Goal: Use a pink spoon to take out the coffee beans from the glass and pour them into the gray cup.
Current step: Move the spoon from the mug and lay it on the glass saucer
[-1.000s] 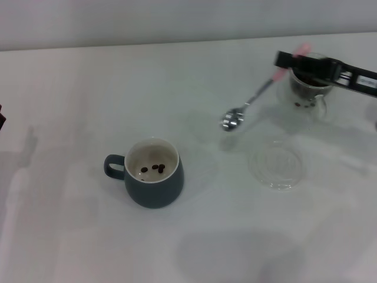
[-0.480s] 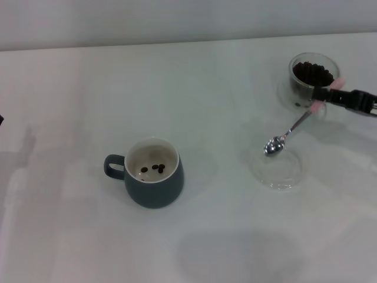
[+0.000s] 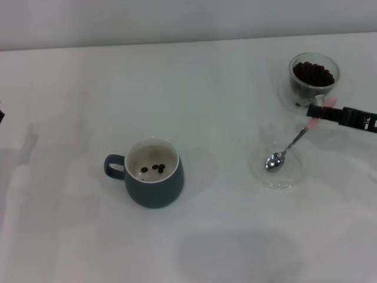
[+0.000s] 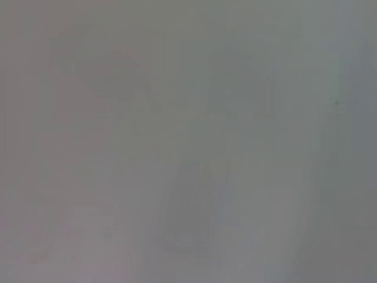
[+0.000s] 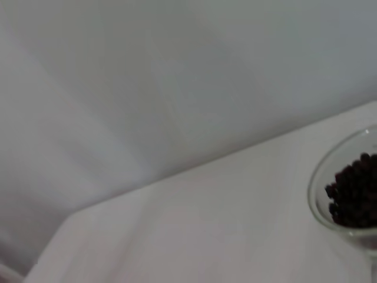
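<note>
The gray cup point(image 3: 152, 180) stands at centre left of the head view, with about five coffee beans point(image 3: 154, 168) on its cream bottom. At the far right, the glass point(image 3: 313, 79) holds a heap of coffee beans point(image 3: 313, 73); the right wrist view catches its rim point(image 5: 321, 177) and beans point(image 5: 353, 191). Just in front of the glass, my right gripper point(image 3: 318, 112) is shut on the pink end of the pink spoon point(image 3: 288, 146). The spoon slants down, and its empty metal bowl sits over the flat dish. Of my left arm, only a dark sliver point(image 3: 1, 116) shows at the left edge.
A shallow clear glass dish point(image 3: 291, 177) lies on the white table point(image 3: 212, 106) under the spoon's bowl, between the glass and the table's front. The left wrist view shows only a blank pale surface.
My right gripper has drawn back from over the glass towards the right front, carrying the spoon. The spoon's bowl has swung from mid-table to over the dish and has sunk lower.
</note>
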Controlling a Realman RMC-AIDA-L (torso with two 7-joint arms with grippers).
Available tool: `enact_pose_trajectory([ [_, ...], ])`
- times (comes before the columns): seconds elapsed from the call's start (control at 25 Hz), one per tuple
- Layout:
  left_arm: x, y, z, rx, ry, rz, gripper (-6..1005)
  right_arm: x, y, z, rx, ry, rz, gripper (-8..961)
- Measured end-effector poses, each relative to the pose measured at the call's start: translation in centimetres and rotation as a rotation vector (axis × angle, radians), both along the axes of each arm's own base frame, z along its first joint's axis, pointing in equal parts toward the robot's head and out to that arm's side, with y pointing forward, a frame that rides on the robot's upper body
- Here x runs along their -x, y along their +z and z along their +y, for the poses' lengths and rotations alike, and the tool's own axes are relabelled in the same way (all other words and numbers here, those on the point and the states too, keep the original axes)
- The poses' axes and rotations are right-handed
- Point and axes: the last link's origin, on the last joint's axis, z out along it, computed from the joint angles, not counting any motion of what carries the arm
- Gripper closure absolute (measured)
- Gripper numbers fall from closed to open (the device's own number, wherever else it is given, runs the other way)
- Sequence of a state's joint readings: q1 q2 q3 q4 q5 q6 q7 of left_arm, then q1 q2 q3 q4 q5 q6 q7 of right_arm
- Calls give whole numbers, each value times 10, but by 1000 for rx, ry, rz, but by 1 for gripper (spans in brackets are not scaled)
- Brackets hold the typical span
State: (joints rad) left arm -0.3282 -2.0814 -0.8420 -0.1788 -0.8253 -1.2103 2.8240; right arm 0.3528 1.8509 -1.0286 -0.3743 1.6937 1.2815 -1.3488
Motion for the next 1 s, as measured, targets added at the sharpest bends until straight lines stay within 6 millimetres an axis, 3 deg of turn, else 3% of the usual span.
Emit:
enact_pose_trajectory([
  [0.48, -5, 0, 6, -2, -16, 1, 119, 4, -10, 0, 21, -2, 7, 798],
  [0.88, -5, 1, 7, -4, -13, -1, 120, -4, -11, -2, 6, -40, -11, 797],
  [1.0, -5, 1, 7, -4, -13, -1, 120, -7, -11, -1, -2, -51, -23, 692],
])
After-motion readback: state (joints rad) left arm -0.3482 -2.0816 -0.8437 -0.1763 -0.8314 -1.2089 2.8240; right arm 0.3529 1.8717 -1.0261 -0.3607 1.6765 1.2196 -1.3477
